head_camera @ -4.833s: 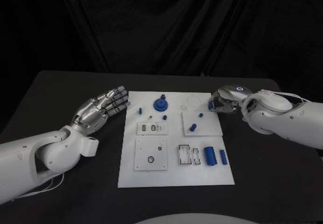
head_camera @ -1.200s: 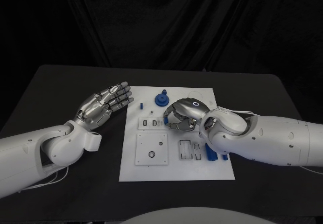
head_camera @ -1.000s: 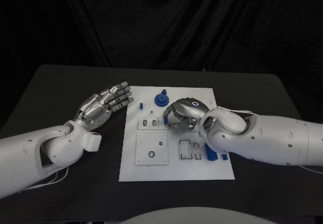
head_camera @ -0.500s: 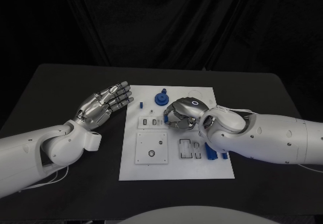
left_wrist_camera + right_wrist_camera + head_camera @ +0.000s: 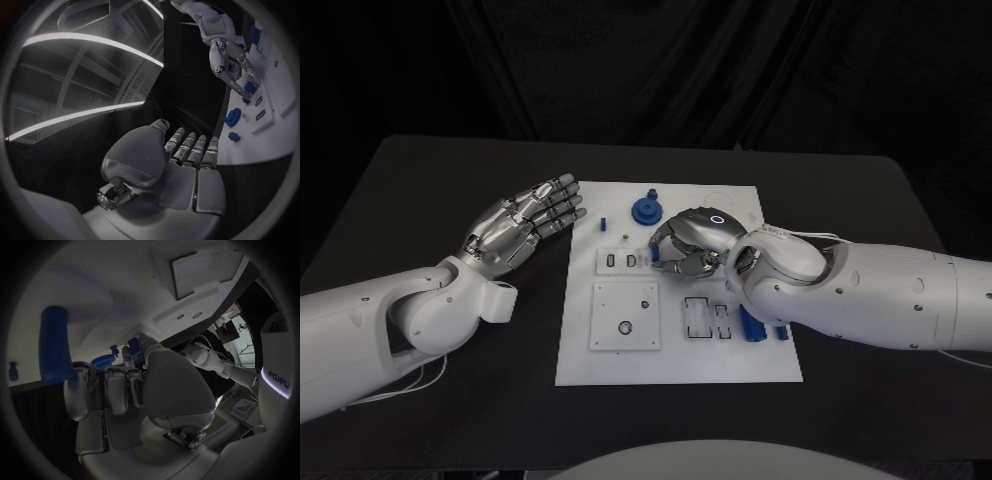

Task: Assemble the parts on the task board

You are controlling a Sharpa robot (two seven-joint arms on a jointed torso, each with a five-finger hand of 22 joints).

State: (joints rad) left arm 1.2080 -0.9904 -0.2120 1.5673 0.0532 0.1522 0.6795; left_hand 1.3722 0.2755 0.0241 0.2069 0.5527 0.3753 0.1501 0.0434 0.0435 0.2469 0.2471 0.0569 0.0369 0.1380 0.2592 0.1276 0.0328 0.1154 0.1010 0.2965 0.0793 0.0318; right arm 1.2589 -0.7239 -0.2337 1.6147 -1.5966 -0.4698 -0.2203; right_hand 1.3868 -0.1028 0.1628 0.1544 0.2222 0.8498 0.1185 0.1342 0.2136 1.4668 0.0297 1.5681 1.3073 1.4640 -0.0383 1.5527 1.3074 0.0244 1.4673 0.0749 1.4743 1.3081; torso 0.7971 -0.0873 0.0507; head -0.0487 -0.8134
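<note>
Hovering over the board (image 5: 678,350), the right robot hand (image 5: 687,245) curls on a blue part (image 5: 55,346); the left robot hand (image 5: 519,225) lies spread beside it.

Both arms were glossy white shells with rounded joint housings. The left hand (image 5: 519,222) and right hand (image 5: 687,245) were silver metal with segmented fingers. A small lit ring marked the right hand's back. Thin white cables ran beside both forearms; the right one bore dark screws.
</note>
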